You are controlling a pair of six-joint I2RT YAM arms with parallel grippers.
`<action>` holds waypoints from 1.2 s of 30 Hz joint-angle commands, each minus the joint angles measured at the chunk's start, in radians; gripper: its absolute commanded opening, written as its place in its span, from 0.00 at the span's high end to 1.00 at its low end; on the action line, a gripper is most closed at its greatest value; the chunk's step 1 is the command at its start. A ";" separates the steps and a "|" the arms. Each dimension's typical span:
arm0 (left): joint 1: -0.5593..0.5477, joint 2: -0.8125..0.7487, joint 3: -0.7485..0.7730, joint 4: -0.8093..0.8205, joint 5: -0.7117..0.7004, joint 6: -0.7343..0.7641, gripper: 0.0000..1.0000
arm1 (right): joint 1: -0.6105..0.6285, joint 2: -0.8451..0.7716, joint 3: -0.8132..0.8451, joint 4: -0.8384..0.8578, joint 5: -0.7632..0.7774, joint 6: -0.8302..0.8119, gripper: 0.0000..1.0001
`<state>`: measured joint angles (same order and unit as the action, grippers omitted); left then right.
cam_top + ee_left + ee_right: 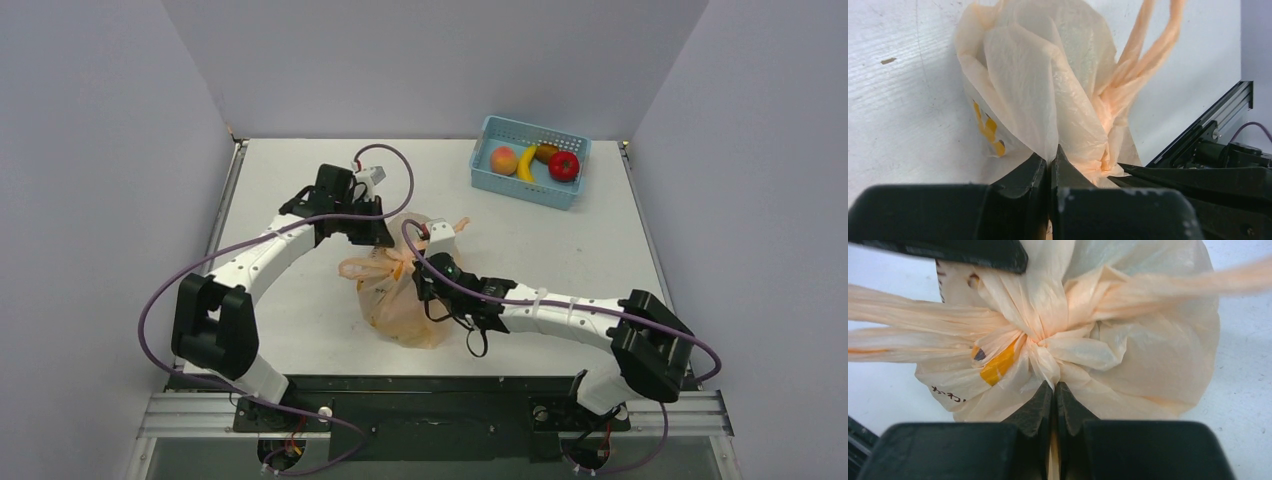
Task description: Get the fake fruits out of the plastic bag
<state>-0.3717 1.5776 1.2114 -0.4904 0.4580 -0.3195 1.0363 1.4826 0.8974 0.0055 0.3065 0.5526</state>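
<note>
The pale-orange plastic bag (400,305) lies bunched up in the middle of the table, its loop handles (1148,50) trailing off. My left gripper (385,238) is at its far side, shut on a fold of the film (1050,156). My right gripper (425,275) is at its near-right side, shut on the film just under the gathered neck (1054,386). The bag's (1148,350) crinkled film and orange print (995,365) hide whatever is inside; no fake fruits show in it. A yellow banana (527,163) lies in the basket.
A light-blue basket (500,128) at the back right holds a peach-coloured fruit (504,160), a shiny red fruit (564,166) and a dark brownish one (546,152) beside the banana. Grey walls close in the table's left, back and right edges.
</note>
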 commanded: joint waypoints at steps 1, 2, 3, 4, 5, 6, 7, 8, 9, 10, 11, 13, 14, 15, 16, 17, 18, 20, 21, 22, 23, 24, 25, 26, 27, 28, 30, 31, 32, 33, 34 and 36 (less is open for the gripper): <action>0.078 -0.089 -0.001 0.111 -0.012 -0.023 1.00 | 0.020 -0.152 -0.158 0.119 -0.003 0.002 1.00; 0.103 -0.089 -0.002 0.113 -0.008 -0.028 1.00 | 0.020 -0.165 -0.180 0.132 -0.007 0.024 1.00; 0.114 -0.088 -0.001 0.113 0.004 -0.037 1.00 | 0.020 -0.189 -0.223 0.165 -0.027 0.037 1.00; 0.132 -0.087 0.000 0.115 0.012 -0.041 1.00 | 0.020 -0.197 -0.240 0.180 -0.044 0.057 1.00; 0.139 -0.087 -0.003 0.122 0.033 -0.050 1.00 | 0.020 -0.207 -0.259 0.194 -0.074 0.065 1.00; 0.148 -0.087 -0.005 0.128 0.043 -0.053 1.00 | 0.020 -0.211 -0.261 0.190 -0.085 0.068 1.00; 0.148 -0.091 -0.010 0.135 0.057 -0.056 1.00 | 0.020 -0.213 -0.257 0.166 -0.095 0.070 1.00; 0.146 -0.093 -0.012 0.138 0.061 -0.056 1.00 | 0.020 -0.222 -0.253 0.149 -0.097 0.068 1.00; 0.145 -0.095 -0.015 0.140 0.068 -0.053 1.00 | 0.021 -0.225 -0.243 0.120 -0.099 0.056 1.00; 0.143 -0.095 -0.017 0.140 0.071 -0.051 1.00 | 0.020 -0.231 -0.229 0.093 -0.106 0.045 1.00; 0.142 -0.095 -0.016 0.141 0.080 -0.051 1.00 | 0.021 -0.232 -0.220 0.078 -0.109 0.017 1.00; 0.142 -0.092 -0.015 0.147 0.098 -0.052 1.00 | 0.022 -0.232 -0.182 0.030 -0.100 -0.020 1.00; 0.142 -0.091 -0.017 0.148 0.101 -0.053 1.00 | 0.022 -0.232 -0.154 -0.009 -0.073 -0.026 1.00; 0.141 -0.090 -0.018 0.150 0.104 -0.053 1.00 | 0.021 -0.231 -0.142 -0.026 -0.057 -0.032 0.94; 0.140 -0.089 -0.017 0.150 0.107 -0.053 1.00 | 0.022 -0.226 -0.108 -0.062 -0.024 -0.032 0.92; 0.139 -0.088 -0.018 0.151 0.109 -0.053 1.00 | 0.024 -0.222 -0.090 -0.080 -0.002 -0.022 0.90; 0.139 -0.085 -0.016 0.151 0.114 -0.054 1.00 | 0.025 -0.220 -0.063 -0.107 0.042 0.002 0.88; 0.138 -0.080 -0.018 0.153 0.118 -0.056 1.00 | 0.028 -0.225 -0.041 -0.113 0.076 0.045 0.78; 0.132 -0.080 -0.019 0.152 0.117 -0.056 1.00 | 0.028 -0.233 -0.037 -0.106 0.075 0.051 0.71; 0.128 -0.078 -0.018 0.152 0.115 -0.052 1.00 | 0.028 -0.235 -0.025 -0.094 0.059 0.051 0.64; 0.120 -0.078 -0.018 0.152 0.115 -0.051 1.00 | 0.029 -0.234 -0.015 -0.093 0.053 0.047 0.61; 0.116 -0.074 -0.014 0.150 0.117 -0.050 1.00 | 0.030 -0.230 0.012 -0.104 0.050 0.036 0.55; 0.110 -0.073 -0.013 0.149 0.119 -0.050 1.00 | 0.031 -0.217 0.039 -0.109 0.051 0.032 0.53; 0.108 -0.074 -0.011 0.149 0.121 -0.049 1.00 | 0.031 -0.208 0.051 -0.115 0.056 0.017 0.48; 0.103 -0.075 -0.013 0.149 0.119 -0.049 1.00 | 0.030 -0.184 0.079 -0.124 0.057 0.014 0.46; 0.099 -0.078 -0.017 0.151 0.112 -0.047 1.00 | 0.029 -0.173 0.094 -0.132 0.055 0.007 0.43; 0.083 -0.079 -0.013 0.144 0.105 -0.041 1.00 | 0.028 -0.136 0.139 -0.155 0.051 -0.003 0.43; 0.080 -0.079 -0.008 0.141 0.104 -0.038 1.00 | 0.028 -0.118 0.156 -0.157 0.052 -0.006 0.43; 0.078 -0.080 -0.008 0.135 0.106 -0.034 1.00 | 0.027 -0.110 0.161 -0.156 0.053 -0.009 0.43; 0.077 -0.082 -0.007 0.134 0.105 -0.032 1.00 | 0.025 -0.095 0.171 -0.149 0.051 -0.007 0.43; 0.075 -0.084 -0.008 0.134 0.103 -0.032 1.00 | 0.025 -0.088 0.174 -0.146 0.049 0.001 0.46; 0.076 -0.085 -0.008 0.136 0.101 -0.033 1.00 | 0.022 -0.064 0.185 -0.136 0.040 0.019 0.53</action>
<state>-0.2932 1.5162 1.1835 -0.3988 0.5514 -0.3756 1.0573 1.3796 1.0416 -0.1329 0.3359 0.5602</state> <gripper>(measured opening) 0.004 0.539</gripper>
